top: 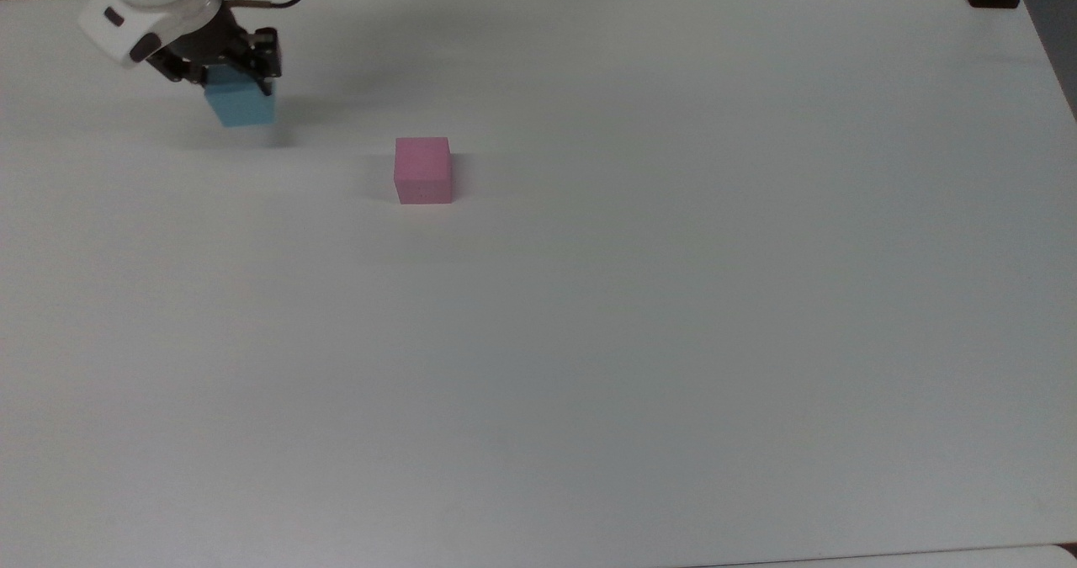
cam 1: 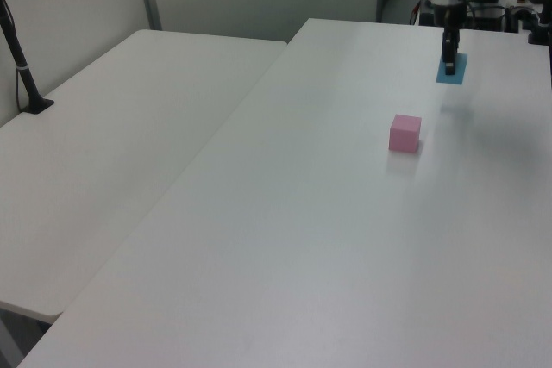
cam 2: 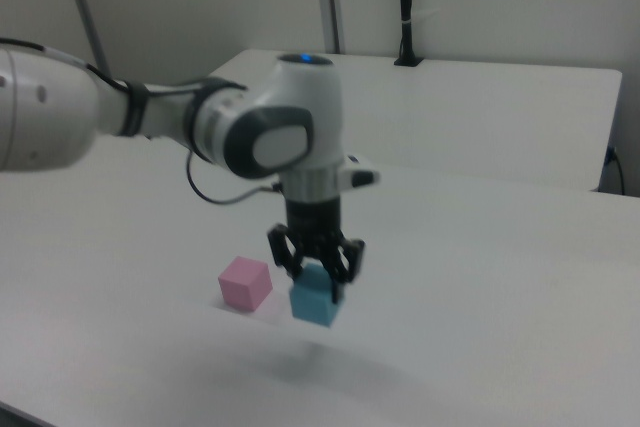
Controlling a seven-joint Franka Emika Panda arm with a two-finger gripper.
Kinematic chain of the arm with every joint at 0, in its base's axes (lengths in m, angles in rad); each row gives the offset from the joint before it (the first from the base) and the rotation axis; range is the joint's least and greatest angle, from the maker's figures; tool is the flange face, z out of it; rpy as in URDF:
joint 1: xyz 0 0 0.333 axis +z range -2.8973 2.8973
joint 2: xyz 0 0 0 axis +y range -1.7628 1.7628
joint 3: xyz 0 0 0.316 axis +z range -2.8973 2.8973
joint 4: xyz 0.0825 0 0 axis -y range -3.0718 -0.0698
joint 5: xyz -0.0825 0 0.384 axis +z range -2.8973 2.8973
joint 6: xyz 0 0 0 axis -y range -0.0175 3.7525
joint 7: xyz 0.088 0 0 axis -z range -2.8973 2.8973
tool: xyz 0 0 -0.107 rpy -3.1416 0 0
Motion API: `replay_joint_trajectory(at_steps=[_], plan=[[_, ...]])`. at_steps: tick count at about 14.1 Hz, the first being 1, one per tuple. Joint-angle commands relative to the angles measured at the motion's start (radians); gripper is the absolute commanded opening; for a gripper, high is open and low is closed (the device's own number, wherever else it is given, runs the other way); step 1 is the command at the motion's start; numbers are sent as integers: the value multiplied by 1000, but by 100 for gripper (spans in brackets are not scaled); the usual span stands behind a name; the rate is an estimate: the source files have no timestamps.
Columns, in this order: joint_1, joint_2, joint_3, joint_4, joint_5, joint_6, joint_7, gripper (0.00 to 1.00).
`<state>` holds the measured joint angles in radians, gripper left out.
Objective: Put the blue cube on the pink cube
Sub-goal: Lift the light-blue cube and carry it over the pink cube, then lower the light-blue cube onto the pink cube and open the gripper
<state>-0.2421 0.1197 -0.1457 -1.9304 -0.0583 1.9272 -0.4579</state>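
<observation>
**A:** What lies on the counter [top: 673,341]?

**B:** One pink cube [top: 422,169], sitting flat on the white surface. That is the landmark. One blue cube [top: 242,103] is also in the scene, but it is off the surface, clamped between the fingers of the end effector [top: 229,76].

**A:** Where is the blue cube relative to the pink one?

**B:** In the top view it is to the pink cube's left and a little farther up the frame, well apart from it. In the left view the blue cube [cam 1: 451,68] hangs beyond the pink cube [cam 1: 404,133] and slightly to its right.

**A:** How do you know it is lifted?

**B:** The right view shows this best. There the blue cube [cam 2: 316,300] hangs tilted, one corner low, with a soft shadow on the counter [cam 2: 480,347] beneath it and a clear gap between. The dark fingers of the end effector [cam 2: 318,269] grip its upper part from both sides. In this view the pink cube [cam 2: 245,283] sits just beside it, on the right view's left.

**A:** Anything the right view adds?

**B:** The arm [cam 2: 150,122] itself, white with dark joints, reaching in from the right view's left. The left view shows a second white table [cam 1: 112,144] alongside the counter, on the far side from the pink cube.

**A:** The count?

**B:** Two cubes, one arm, one end effector.
</observation>
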Motion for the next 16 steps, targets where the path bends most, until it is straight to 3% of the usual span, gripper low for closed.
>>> replay_joint_trajectory(at_steps=[1, 5, 7, 16], plan=[[4, -26, 118, 45, 17, -70, 137, 63], [6, -17, 241, 47, 15, -59, 266, 63], [6, -15, 278, 47, 14, -59, 301, 63], [52, 35, 302, 38, -23, 26, 449, 63]])
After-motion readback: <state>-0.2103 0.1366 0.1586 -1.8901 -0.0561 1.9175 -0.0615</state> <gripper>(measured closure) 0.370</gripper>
